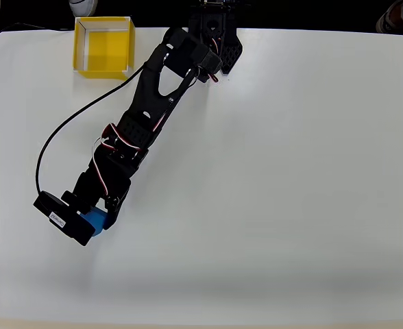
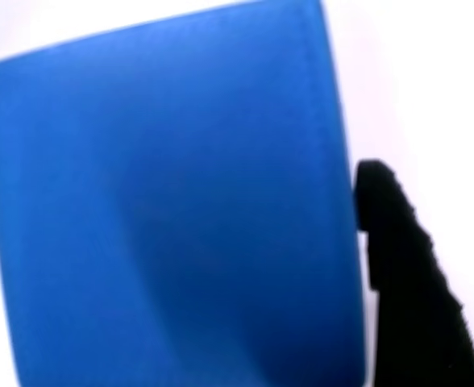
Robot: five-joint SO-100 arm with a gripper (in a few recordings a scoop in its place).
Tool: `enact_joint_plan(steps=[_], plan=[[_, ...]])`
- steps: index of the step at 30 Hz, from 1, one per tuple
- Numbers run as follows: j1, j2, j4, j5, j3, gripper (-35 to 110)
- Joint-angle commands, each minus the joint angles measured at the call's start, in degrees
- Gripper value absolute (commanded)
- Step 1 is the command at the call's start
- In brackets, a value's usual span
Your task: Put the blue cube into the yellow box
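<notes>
- The black arm reaches diagonally across the white table (image 1: 290,171), its gripper (image 1: 99,218) at the far end of the reach, well apart from the yellow box (image 1: 103,45) and diagonally below it in the overhead view.
- The blue cube (image 1: 94,220) sits at the gripper tip, a sliver of blue showing beside the black housing; it is nowhere near the box.
- In the wrist view the cube (image 2: 168,210) looms very close, and one black finger (image 2: 406,282) presses against its right face. The opposite finger is hidden behind the cube, so the grasp appears closed on the cube, though that is a judgement from one visible contact.
- Whether the cube rests on the table or is lifted just clear of it cannot be told from either view.
- Progress, as judged: the reach is done and the grip appears made. Still to come are the carry across to the box and the release over its open top.
- The box stands empty, its yellow floor bare inside the pale-edged walls, at the table's far edge beside the arm's base (image 1: 215,34).
- Count: one blue cube, one yellow box, one arm with one gripper, and one black cable (image 1: 57,133) looping from the arm across the table on the box's side.
</notes>
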Motion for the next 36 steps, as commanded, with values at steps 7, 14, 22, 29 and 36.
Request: enact_joint_plan(steps=[7,14,22,29,36], plan=[[9.8,37.5,14.9,-1.4,15.6,16],[23.6,47.7,27.5,-2.1,21.1,16],[42.8,47.9,32.3,-4.7,21.4,16],[56.4,47.3,32.4,-6.9,23.4,16],[63.1,49.0,34.3,-7.6,26.0,16]])
